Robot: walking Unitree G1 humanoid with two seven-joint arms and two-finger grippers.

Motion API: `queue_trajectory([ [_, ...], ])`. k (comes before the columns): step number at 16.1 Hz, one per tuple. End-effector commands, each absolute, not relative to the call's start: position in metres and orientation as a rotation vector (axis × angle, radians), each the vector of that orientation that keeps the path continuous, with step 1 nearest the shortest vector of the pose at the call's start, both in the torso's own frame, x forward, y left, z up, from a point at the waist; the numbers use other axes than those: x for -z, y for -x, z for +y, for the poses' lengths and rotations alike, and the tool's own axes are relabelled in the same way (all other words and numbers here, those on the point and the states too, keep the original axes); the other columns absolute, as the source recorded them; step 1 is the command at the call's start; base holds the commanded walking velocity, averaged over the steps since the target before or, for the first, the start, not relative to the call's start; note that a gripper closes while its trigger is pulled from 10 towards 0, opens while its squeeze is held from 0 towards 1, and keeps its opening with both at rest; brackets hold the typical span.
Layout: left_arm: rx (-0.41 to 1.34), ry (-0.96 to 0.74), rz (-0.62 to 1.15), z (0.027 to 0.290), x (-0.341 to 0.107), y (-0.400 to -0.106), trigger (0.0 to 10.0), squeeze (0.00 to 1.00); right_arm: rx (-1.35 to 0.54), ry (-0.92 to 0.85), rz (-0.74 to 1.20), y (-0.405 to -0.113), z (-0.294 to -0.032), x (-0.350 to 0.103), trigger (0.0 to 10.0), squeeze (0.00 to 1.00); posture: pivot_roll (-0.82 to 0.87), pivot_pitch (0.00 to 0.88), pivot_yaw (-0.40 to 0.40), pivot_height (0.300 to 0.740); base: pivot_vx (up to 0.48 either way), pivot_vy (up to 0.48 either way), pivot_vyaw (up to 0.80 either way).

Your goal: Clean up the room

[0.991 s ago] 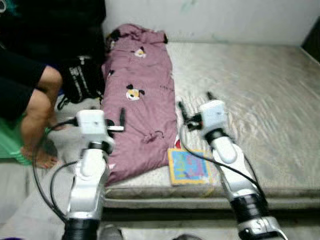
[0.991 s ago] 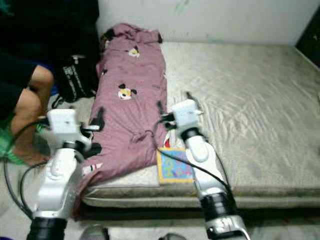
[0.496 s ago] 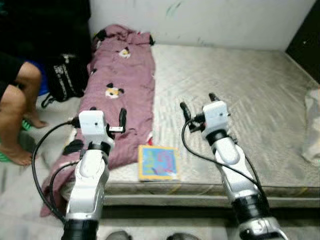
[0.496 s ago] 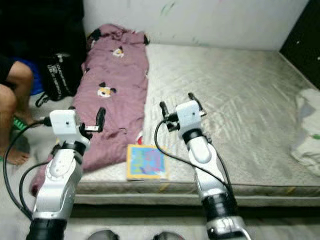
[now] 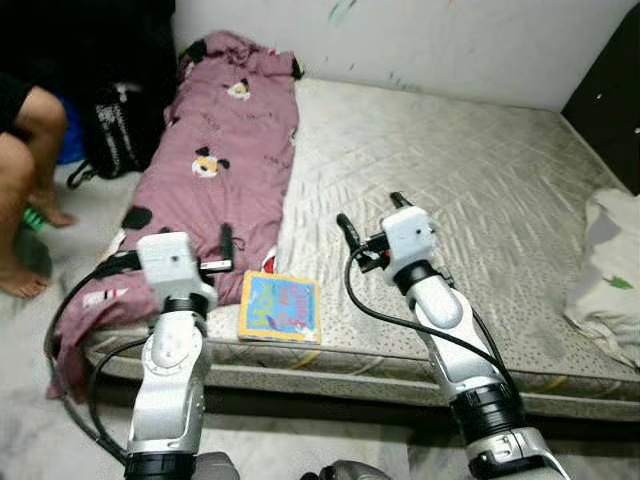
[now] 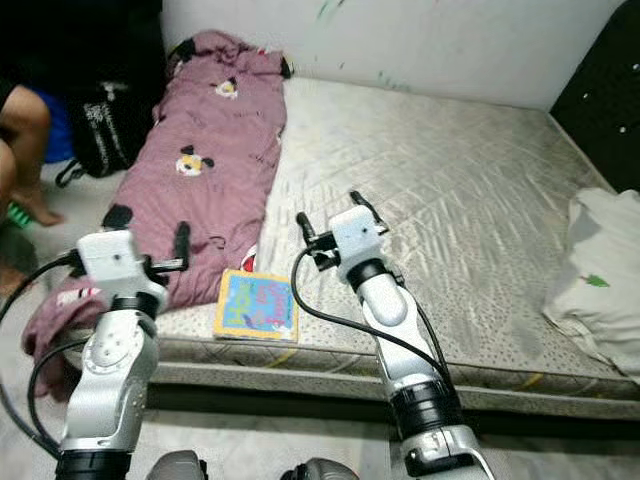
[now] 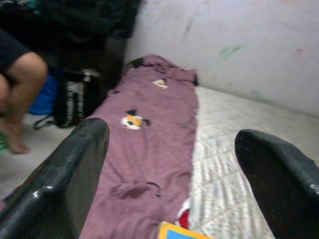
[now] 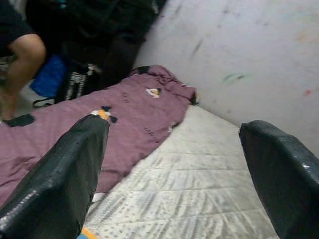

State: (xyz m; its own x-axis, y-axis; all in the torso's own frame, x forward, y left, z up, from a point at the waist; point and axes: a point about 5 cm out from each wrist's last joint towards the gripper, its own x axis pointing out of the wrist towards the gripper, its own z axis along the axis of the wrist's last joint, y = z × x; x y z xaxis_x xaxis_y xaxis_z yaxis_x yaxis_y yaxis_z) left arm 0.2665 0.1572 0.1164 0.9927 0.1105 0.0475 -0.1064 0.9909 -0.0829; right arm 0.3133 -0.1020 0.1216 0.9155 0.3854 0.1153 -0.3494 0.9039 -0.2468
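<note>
A mauve blanket (image 5: 215,150) printed with cartoon dogs lies along the left side of a bare grey mattress (image 5: 480,180), its near end drooping over the edge. A colourful picture book (image 5: 280,308) lies flat at the mattress's front edge beside the blanket. My left gripper (image 5: 175,240) is open and hovers over the blanket's near end, left of the book. Also open, my right gripper (image 5: 371,212) is held above the mattress, just right of the book. Both wrist views look between wide-spread fingers (image 7: 65,174) (image 8: 70,169) toward the blanket (image 7: 149,124) and the wall.
A white pillow (image 5: 605,270) rests at the mattress's right edge. A black backpack (image 5: 115,125) stands on the floor left of the bed, beside a seated person's bare leg (image 5: 20,170). A dark headboard (image 5: 605,110) stands at the far right.
The camera has swung right: the person slid out to the left and the pillow came into view. Both grippers keep the same open pose.
</note>
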Motion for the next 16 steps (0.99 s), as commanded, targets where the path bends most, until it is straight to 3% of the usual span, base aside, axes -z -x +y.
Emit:
queue_trajectory([
  [1,-0.109,0.085,-0.074,0.156,-0.122,-0.267,10.0,0.0,-0.387,0.227,-0.187,-0.316,-0.1,-0.127,10.0,0.0,0.1,0.0,-0.163,0.74,0.0,0.0,0.0],
  [10,0.112,0.062,-0.059,0.126,-0.126,-0.292,10.0,0.0,-0.17,0.214,-0.201,-0.302,-0.132,-0.125,10.0,0.0,-0.07,0.0,0.013,0.74,0.0,0.0,0.0],
  [16,0.201,0.036,-0.077,0.117,-0.134,-0.307,10.0,0.0,-0.108,0.213,-0.208,-0.299,-0.131,-0.126,10.0,0.0,-0.12,0.0,0.091,0.74,0.0,0.0,0.0],
])
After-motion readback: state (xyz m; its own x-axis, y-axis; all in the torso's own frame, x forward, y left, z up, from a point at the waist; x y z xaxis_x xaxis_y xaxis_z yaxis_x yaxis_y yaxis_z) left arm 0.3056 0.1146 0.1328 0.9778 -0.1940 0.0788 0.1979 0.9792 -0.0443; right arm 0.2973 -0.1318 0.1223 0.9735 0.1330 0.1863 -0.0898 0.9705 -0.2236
